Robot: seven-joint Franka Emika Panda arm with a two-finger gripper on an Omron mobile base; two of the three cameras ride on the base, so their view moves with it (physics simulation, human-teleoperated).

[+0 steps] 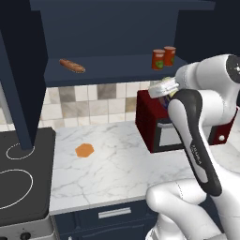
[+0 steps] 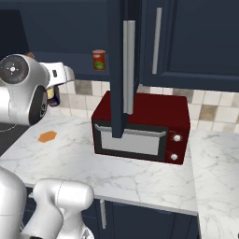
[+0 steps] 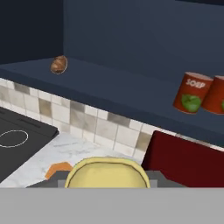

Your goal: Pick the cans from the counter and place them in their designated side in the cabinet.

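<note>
While the arm reaches up toward the open cabinet (image 1: 117, 42), the claw (image 3: 107, 181) is closed on the yellow tin (image 3: 107, 173), whose round yellow top sits at six o'clock in the hand view, between the dark finger tips. From the right base view the tin's yellow top and dark side (image 2: 53, 94) peek out at nine o'clock, just past the arm's big white joint, held in the air above the worktop (image 2: 140, 175). From the left base view the claw (image 1: 165, 91) sits at about two o'clock, in front of the red microwave (image 1: 154, 124) and below the cabinet shelf (image 1: 112, 70).

On that shelf two red cans stand upright side by side at its right end: one with a green-and-white label reading SOEP (image 3: 191, 92), and a second (image 3: 215, 95) touching or nearly touching it at three o'clock, cut by the picture's edge. A brown baguette (image 1: 72, 66) lies on the shelf's left part, well apart from the cans.

Down on the marble worktop a flat orange hexagon (image 1: 85, 150) lies near the black stovetop (image 1: 21, 173), toward nine o'clock of the microwave. The tall cabinet door (image 2: 123, 65) hangs open in front of the microwave in the right base view.
</note>
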